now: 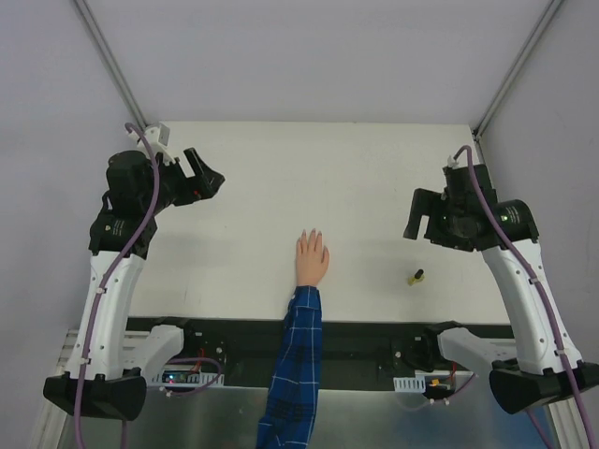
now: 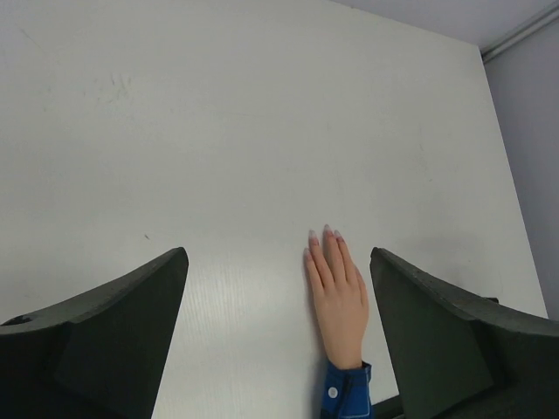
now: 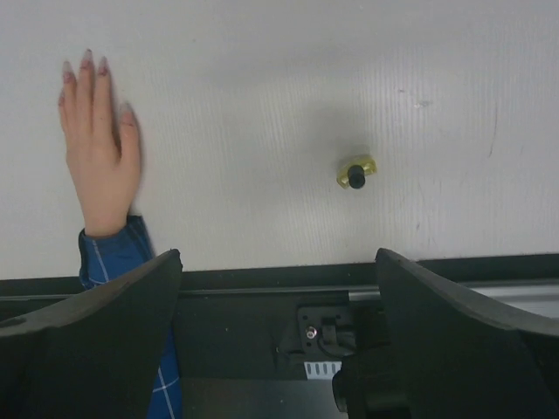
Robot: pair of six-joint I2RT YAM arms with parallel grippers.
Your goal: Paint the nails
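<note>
Nearest, at the front edge of the desk, a blue plaid sleeve comes up from between the 2 arm bases. It ends in a small peach mannequin hand that lies flat on the white surface, fingers pointing away from the bases. The nails, pale and pinkish, sit at the far tips of those fingers, roughly mid-desk. To the hand's right and well apart from it, a small black-and-yellow bottle rests on the desk. Farther back, the right tool hangs above the right side with its jaws spread wide, only bare desk showing between them. The left tool hangs over the far left part of the desk, jaws likewise wide apart and holding nothing. Both tools are well apart from the nails.
</note>
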